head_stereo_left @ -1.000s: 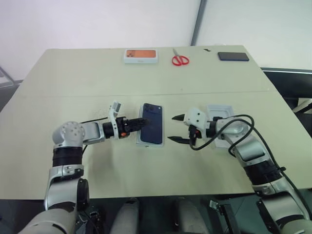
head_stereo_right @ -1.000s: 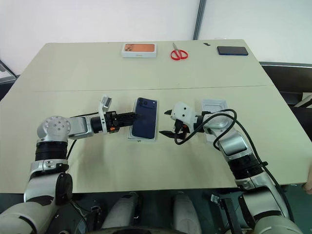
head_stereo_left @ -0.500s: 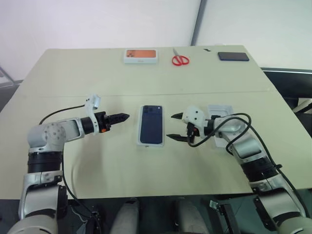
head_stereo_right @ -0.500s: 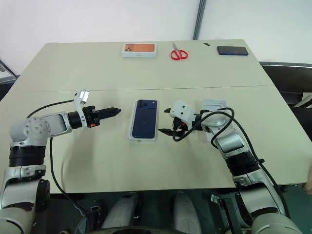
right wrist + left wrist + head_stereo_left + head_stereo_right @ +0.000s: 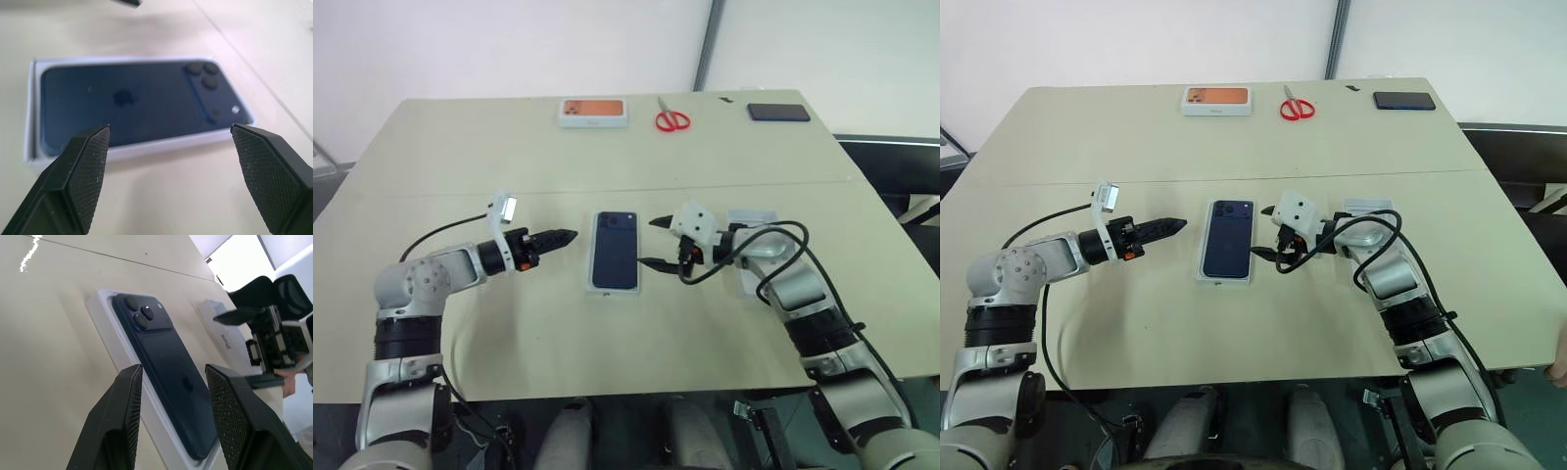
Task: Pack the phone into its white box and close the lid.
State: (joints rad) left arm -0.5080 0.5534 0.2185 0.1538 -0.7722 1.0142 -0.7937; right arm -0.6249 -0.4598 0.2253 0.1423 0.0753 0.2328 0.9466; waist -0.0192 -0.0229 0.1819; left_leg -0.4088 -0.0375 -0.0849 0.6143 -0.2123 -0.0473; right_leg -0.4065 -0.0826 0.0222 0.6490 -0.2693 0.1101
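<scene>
Since a second ago, when it touched the phone (image 5: 614,249) in the white box (image 5: 595,288), the left gripper (image 5: 565,236), part-open and empty, has drawn aside, while the wide-open right gripper (image 5: 655,242) has neared the box.

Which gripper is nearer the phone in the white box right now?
Right. The right gripper sits open just beside the phone, apart from it; the left gripper is farther off on the opposite side.

phones (image 5: 615,250): one lying in the tray
white boxes (image 5: 615,288): one
lids (image 5: 756,227): one
orange-topped boxes (image 5: 595,113): one
scissors (image 5: 673,119): one pair
black slabs (image 5: 778,113): one
</scene>
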